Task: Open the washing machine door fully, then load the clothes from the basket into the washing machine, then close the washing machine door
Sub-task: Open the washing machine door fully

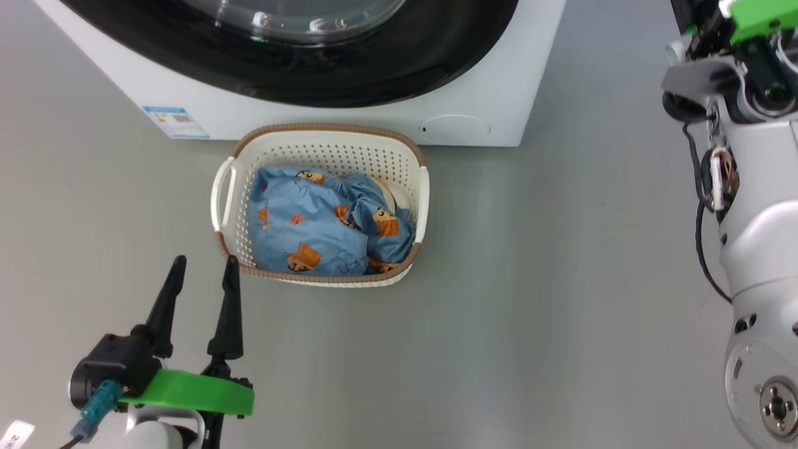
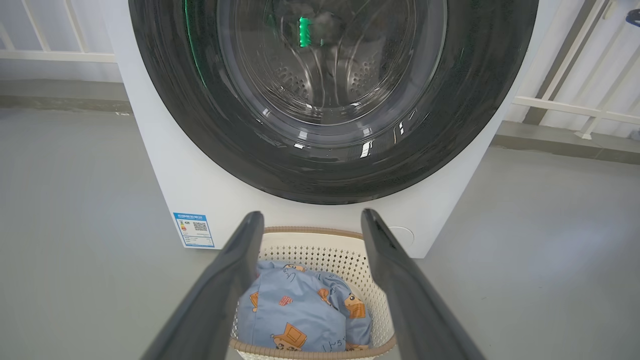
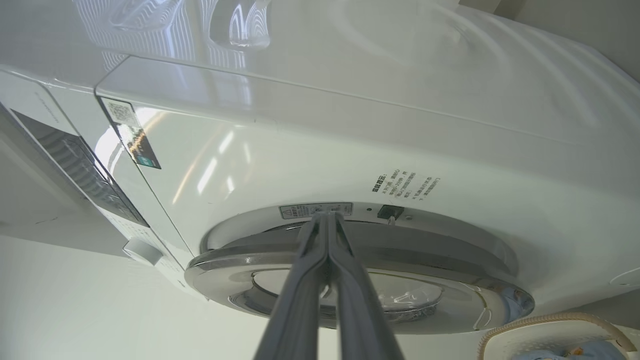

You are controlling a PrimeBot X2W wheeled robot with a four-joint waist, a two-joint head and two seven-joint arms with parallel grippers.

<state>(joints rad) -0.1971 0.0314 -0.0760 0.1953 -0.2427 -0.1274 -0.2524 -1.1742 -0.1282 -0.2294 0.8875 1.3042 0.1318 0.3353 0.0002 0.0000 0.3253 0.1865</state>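
Observation:
The washing machine (image 1: 312,118) stands at the top of the head view, with the glossy black rim of the washing machine door (image 1: 386,68) facing me. Before it on the floor sits the cream basket (image 1: 349,156) holding the light blue clothes (image 1: 312,224). My left gripper (image 1: 206,262) is open and empty near the basket's front left corner. Its wrist view looks over the basket (image 2: 320,250) and clothes (image 2: 300,310) at the door (image 2: 200,125). My right gripper (image 3: 327,216) is shut, its tips at the gap between the door's rim (image 3: 240,265) and the white front (image 3: 350,125).
Grey floor spreads on both sides of the basket. My pale right arm (image 1: 760,249) rises along the right edge. A blue sticker (image 1: 174,121) and a round filter cap (image 1: 454,128) mark the machine's base. White railings (image 2: 50,52) stand behind the machine.

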